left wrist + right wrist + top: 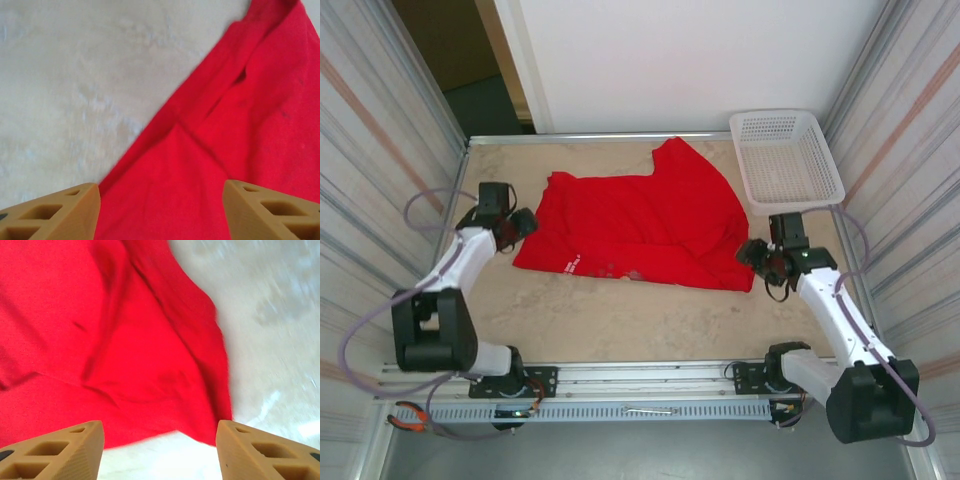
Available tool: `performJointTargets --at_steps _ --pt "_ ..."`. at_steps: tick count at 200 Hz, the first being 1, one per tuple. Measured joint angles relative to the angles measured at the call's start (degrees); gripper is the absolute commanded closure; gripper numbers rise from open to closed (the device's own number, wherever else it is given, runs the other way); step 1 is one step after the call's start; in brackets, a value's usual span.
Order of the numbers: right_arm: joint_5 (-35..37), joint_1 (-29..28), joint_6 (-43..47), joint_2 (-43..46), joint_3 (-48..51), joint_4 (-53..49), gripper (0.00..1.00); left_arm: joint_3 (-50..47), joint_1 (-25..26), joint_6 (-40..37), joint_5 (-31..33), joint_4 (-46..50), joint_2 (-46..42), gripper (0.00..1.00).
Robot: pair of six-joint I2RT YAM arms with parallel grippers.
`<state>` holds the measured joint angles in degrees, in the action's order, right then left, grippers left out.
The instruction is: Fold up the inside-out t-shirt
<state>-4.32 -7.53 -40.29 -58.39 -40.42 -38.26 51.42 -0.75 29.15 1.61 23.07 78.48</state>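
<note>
In the middle of the table point(620, 325), between the two arms, the inside-out t-shirt point(635, 225) lies as a wide, low, bright red slab, its long side running left to right. One pointed flap juts toward the far edge, close to the white mesh basket point(785, 160) in the far right corner but not touching it. Judged from this lay, the folding is only partly done. The cloth looks doubled over along its length, with overlapping layers and diagonal creases showing in both wrist views, yet the outline is uneven. The far flap sticks out and the near right corner sags into a loose point, so the shape is nowhere near a compact packet. Tucking the flap in, bringing the two ends together and squaring the edges all appear to remain. A small pale printed mark point(570, 263) sits near the near left hem, and whether seams are showing is too fine to tell. The left tool point(520, 225) sits at the shirt's left end with its tan fingers point(60, 212) spread wide and nothing pinched, the red edge running diagonally below them. The right tool point(757, 255) sits at the near right corner, likewise spread, with the cloth's corner and bare table beneath it and no fabric held.
</note>
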Motion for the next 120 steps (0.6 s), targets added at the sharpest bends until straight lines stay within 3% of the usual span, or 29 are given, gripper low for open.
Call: performJointTargets --at_steps 22,54,70,95,120 --pt "0.0 -0.02 -1.07 -0.35 4.94 -0.42 0.39 -5.18 0.13 2.6 -3.39 -1.01 -2.8 0.32" --pt "-0.33 -0.39 -1.97 -4.66 6.27 3.15 0.44 -5.64 0.85 4.28 -6.84 -4.13 3.54 0.3" --pt "-0.59 -0.81 -2.58 -7.98 6.29 5.84 0.6 -5.35 0.96 4.85 -8.0 -5.95 7.76 0.3" --pt "-0.39 -1.09 -3.17 -10.29 7.15 8.2 1.0 -5.33 1.03 5.99 -8.09 -7.13 11.32 0.29" --pt "-0.2 -0.55 -4.09 -9.29 8.63 8.24 1.0 -5.79 1.03 7.63 -7.96 -8.04 10.91 0.28"
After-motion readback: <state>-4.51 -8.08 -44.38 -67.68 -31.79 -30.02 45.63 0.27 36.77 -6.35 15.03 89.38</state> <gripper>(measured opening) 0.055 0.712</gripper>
